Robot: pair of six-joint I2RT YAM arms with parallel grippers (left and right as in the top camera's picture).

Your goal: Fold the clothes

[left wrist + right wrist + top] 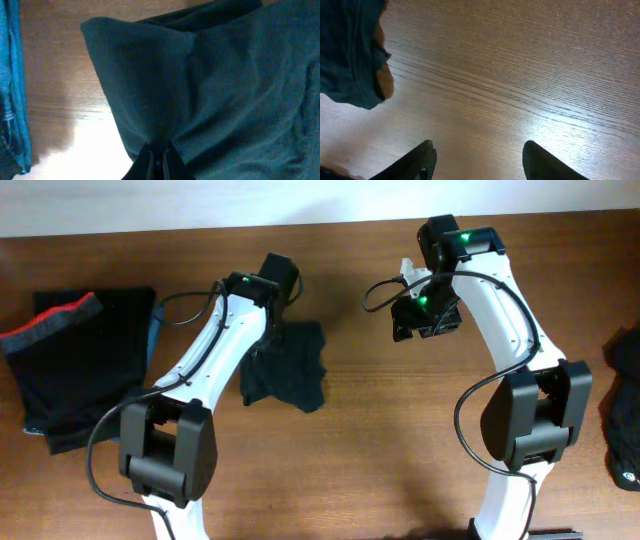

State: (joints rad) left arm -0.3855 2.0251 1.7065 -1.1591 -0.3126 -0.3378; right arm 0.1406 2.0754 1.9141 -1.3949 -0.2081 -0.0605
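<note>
A small dark teal garment [290,370] lies crumpled at the table's middle left. My left gripper [270,330] is shut on its upper left edge; the left wrist view shows the cloth [210,85] pinched between the closed fingers [159,162]. My right gripper [425,320] hangs open and empty above bare wood to the right of the garment; the right wrist view shows its spread fingers [479,155] and a corner of the garment [350,55] at the upper left.
A stack of folded dark clothes with a red band [75,360] lies at the far left, with blue fabric [10,85] at its edge. More dark clothes [625,410] lie at the right edge. Bare wooden table [400,450] lies between.
</note>
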